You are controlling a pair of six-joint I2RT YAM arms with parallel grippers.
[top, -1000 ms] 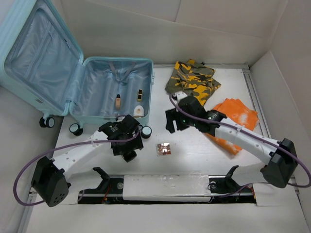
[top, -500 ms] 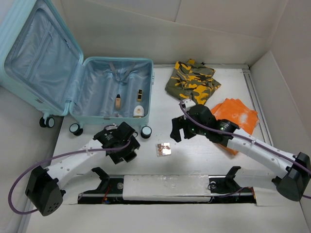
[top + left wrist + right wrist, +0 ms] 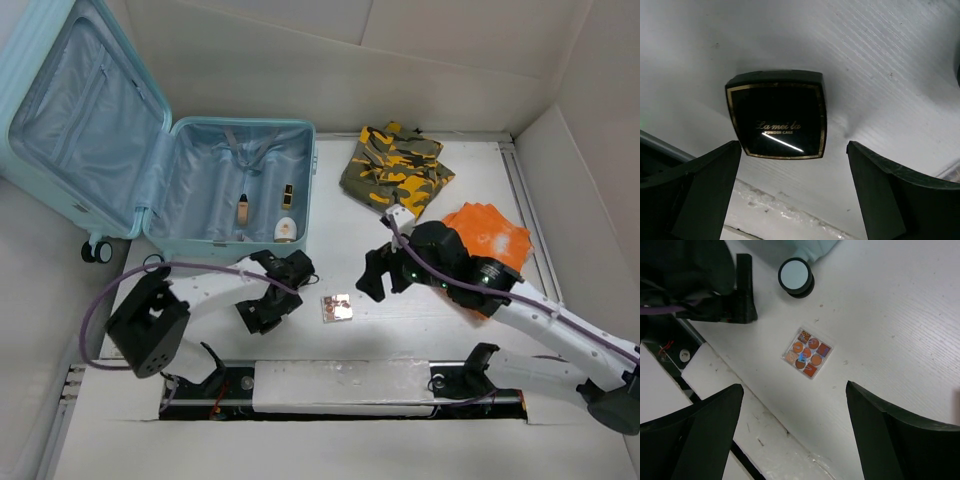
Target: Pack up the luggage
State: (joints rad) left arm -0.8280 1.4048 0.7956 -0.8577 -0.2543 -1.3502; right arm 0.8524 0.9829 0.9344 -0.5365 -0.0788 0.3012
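My left gripper (image 3: 792, 155) gapes empty over the black compact (image 3: 776, 114), my right gripper (image 3: 795, 390) gapes empty above the palette (image 3: 807, 353).

We see pale aqua luggage (image 3: 80, 110) lined in light blue, an olive-and-yellow camouflage cloth (image 3: 397, 165), an orange cloth (image 3: 492, 232) with pale blotches, a black compact (image 3: 777, 115) edged in gold, and a palette (image 3: 808, 353) of orange pans.

On my white tabletop (image 3: 400, 335) I see the open luggage (image 3: 230, 190) far left, a camouflage garment (image 3: 395, 165) and orange cloth (image 3: 495, 232) right, an eyeshadow palette (image 3: 336, 307) centre, and a black compact (image 3: 777, 114).
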